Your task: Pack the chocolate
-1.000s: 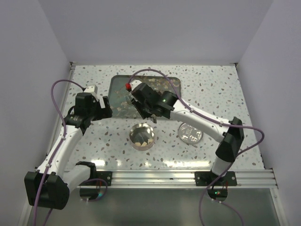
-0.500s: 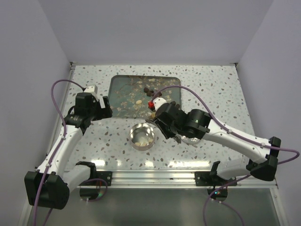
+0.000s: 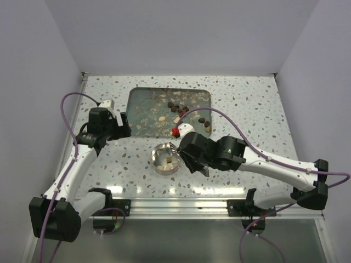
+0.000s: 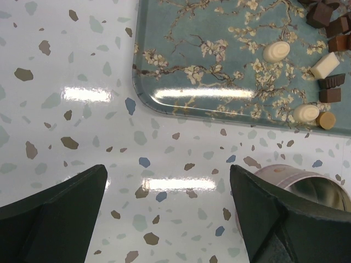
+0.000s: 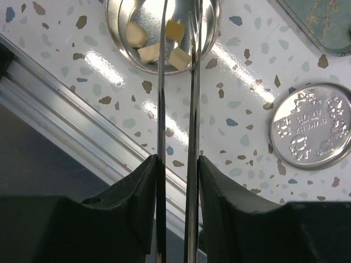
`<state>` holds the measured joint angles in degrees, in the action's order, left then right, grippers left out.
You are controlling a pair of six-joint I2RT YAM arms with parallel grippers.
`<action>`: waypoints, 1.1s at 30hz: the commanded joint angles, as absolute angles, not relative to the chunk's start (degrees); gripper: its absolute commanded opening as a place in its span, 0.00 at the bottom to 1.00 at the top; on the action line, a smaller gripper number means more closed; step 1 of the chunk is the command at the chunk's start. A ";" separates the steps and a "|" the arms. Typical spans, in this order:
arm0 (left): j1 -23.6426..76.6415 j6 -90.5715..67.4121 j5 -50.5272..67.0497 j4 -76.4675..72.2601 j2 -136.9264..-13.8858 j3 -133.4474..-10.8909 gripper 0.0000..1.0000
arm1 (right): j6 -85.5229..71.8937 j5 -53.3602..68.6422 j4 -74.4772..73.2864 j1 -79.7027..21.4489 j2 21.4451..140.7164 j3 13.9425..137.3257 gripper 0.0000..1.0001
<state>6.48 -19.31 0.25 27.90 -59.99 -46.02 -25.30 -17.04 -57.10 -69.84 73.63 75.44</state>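
The chocolate lies on the floral tray (image 3: 142, 104), dark pieces (image 3: 181, 107) toward its right. In the left wrist view cream pieces (image 4: 276, 51) and dark ones (image 4: 329, 22) show on the tray (image 4: 208, 66). The round tin (image 3: 154, 164) stands in front of the tray and holds several cream and tan pieces (image 5: 137, 34). My right gripper (image 3: 189, 159) is shut on metal tongs (image 5: 193, 109), whose blades reach over the tin (image 5: 213, 27). My left gripper (image 3: 125, 125) is open and empty over the bare table by the tray's near left corner.
The tin's embossed lid (image 5: 312, 126) lies flat on the table to the right of the tin. An aluminium rail (image 3: 208, 207) runs along the table's near edge. Walls close the left, right and back sides.
My right arm has swung from the tray back to the tin, with the tongs now over it. A tan piece more shows in the tin. The left arm has not moved.
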 commanded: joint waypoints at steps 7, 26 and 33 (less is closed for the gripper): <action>6.06 -18.02 0.35 26.98 -59.33 -47.64 1.00 | -26.19 -19.24 -54.32 -70.05 73.21 77.34 0.38; 6.15 -17.76 0.26 25.66 -61.43 -48.16 1.00 | -13.46 -16.44 -45.18 -48.09 78.39 79.28 0.38; 6.06 -17.58 0.18 25.32 -63.02 -49.48 1.00 | -11.95 -13.36 -41.22 -44.91 82.96 76.99 0.40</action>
